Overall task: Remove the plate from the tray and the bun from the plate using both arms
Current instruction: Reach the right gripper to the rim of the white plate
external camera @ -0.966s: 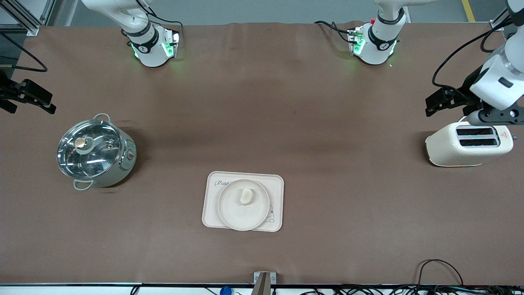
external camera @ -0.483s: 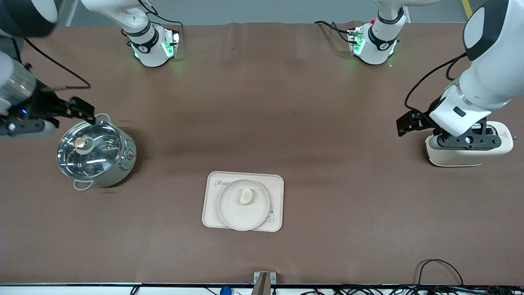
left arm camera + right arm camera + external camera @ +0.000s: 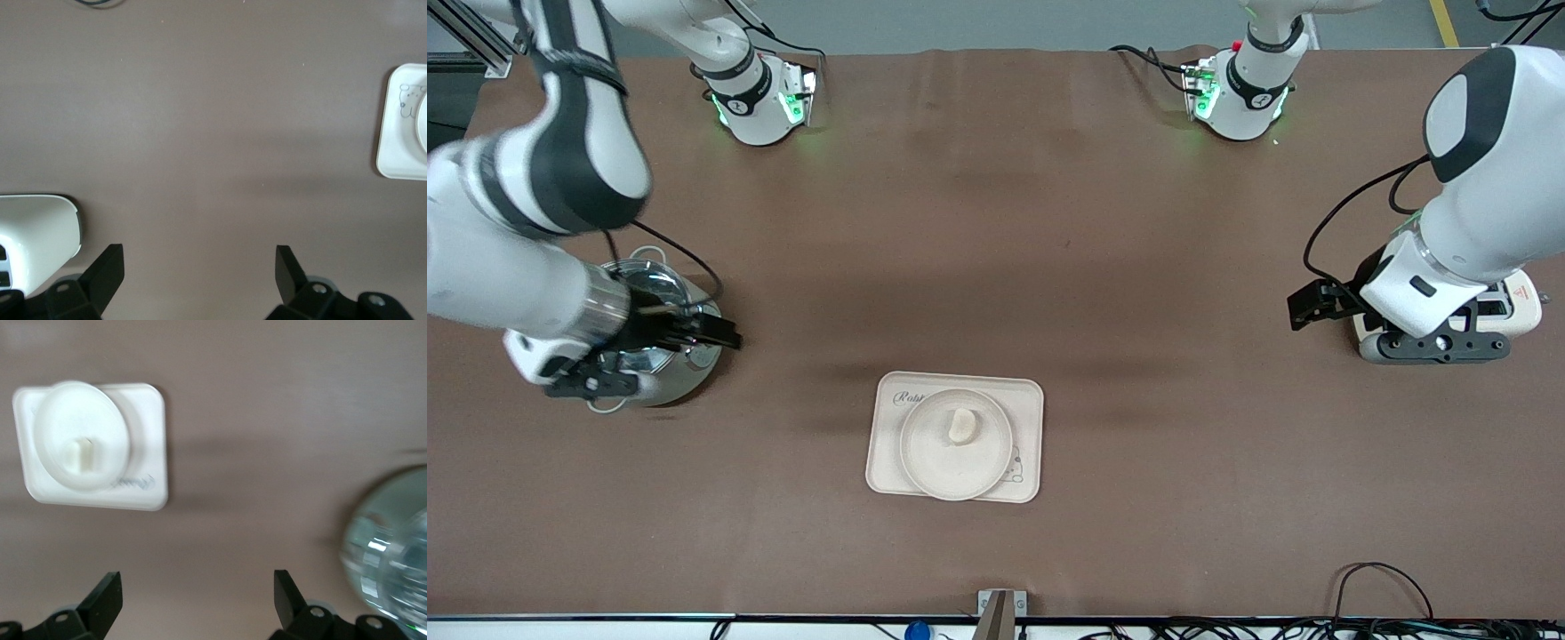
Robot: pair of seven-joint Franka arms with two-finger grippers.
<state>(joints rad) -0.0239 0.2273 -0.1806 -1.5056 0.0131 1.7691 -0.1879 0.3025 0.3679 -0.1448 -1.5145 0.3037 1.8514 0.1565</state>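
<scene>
Both hands wide, empty | right hand [image 3: 725, 339] moved over pot [image 3: 680, 373] | left hand [image 3: 1303, 307] advanced beside toaster [image 3: 1519, 298]

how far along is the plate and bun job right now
Nothing is done yet: the bun lies on the plate, and the plate sits on the tray. In hand: only the approach. The right hand is open over the steel pot, the left hand open beside the toaster, both empty. Left: lifting the plate off and taking the bun off.
</scene>
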